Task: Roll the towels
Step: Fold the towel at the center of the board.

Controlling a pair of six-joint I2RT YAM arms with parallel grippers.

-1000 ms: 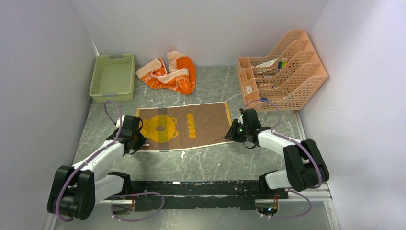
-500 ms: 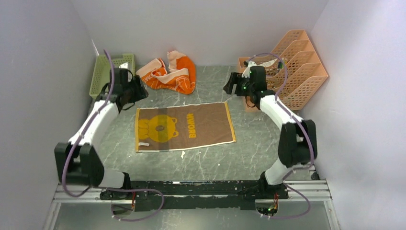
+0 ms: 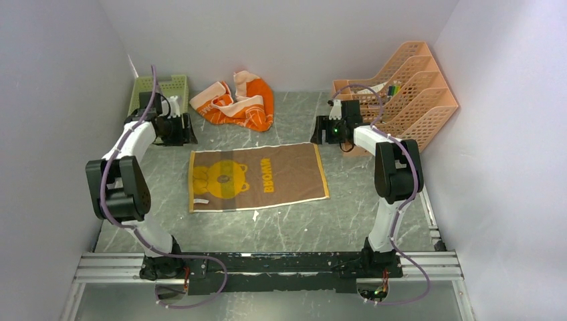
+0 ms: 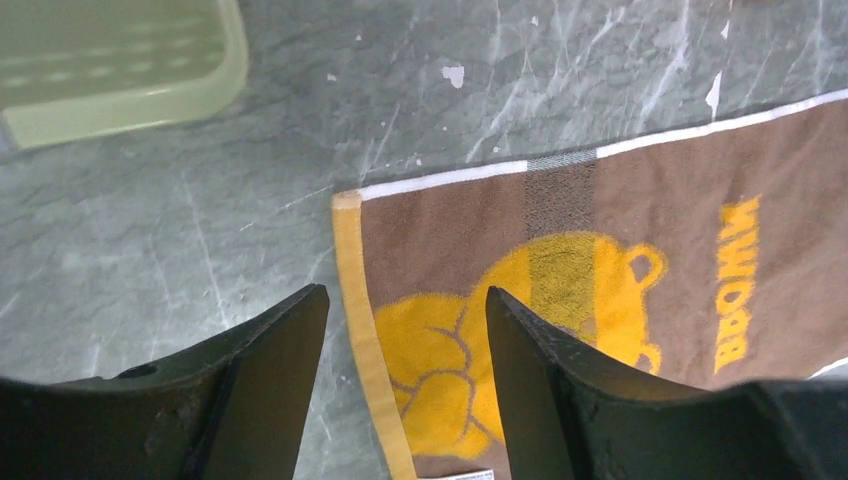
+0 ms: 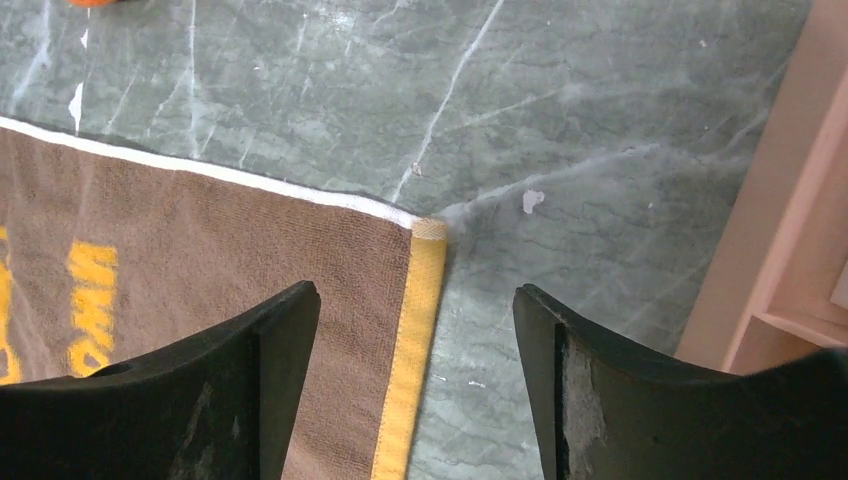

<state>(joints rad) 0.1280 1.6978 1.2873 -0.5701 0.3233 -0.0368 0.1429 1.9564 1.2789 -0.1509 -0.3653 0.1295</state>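
Observation:
A brown towel with a yellow bear print, yellow lettering and yellow side bands lies flat in the middle of the table. A bright-orange towel lies crumpled at the back. My left gripper hangs open over the flat towel's far left corner, its fingers straddling the yellow edge band with nothing between them. My right gripper hangs open over the far right corner, straddling that side's yellow band. Neither gripper touches the cloth.
A green mesh basket stands at the back left, right behind my left wrist, and its rim shows in the left wrist view. A peach file rack stands at the back right, its wall close beside my right gripper.
Both arms have swung from the flat towel's near corners to its far corners. Both grippers have opened. The towel lies spread flat as before.

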